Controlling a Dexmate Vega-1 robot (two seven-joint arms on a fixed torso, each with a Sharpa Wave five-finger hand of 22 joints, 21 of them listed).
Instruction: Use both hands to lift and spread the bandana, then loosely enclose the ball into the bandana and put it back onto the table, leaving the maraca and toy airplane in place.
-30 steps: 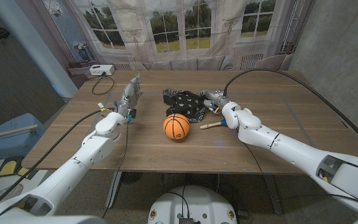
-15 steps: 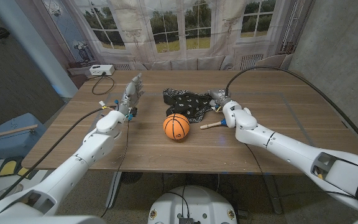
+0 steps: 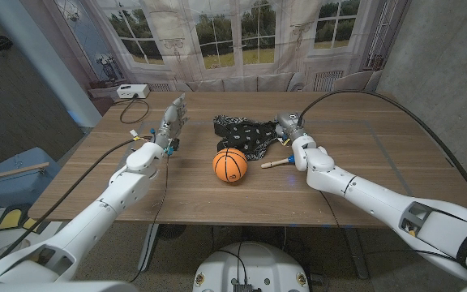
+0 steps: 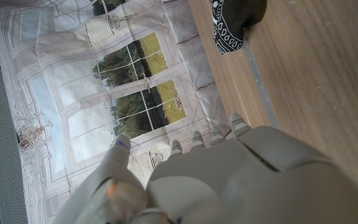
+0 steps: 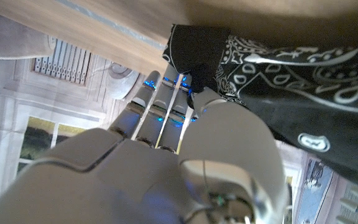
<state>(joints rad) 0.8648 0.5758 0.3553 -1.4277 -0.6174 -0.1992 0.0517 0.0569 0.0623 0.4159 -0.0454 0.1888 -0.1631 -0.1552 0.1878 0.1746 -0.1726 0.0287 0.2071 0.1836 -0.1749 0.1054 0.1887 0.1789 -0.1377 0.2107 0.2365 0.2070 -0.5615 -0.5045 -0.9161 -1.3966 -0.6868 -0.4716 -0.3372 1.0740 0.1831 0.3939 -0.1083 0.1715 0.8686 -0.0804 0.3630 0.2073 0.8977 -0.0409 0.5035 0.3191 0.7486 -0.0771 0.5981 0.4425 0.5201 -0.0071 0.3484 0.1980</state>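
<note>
Bandana (image 3: 243, 135) lies bunched toward the table's far edge, ball (image 3: 230, 165) just in front. My right hand (image 3: 286, 126) touches its corner, grasp unclear; left hand (image 3: 169, 123) stands released. I fear dragging cloth could knock the maraca (image 3: 278, 162).

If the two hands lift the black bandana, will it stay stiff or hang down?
The bandana lies crumpled in soft folds, so it will probably droop between the hands. It looks thin, likely light. The ball sits close beside it and might roll if dragged cloth brushes it.
</note>
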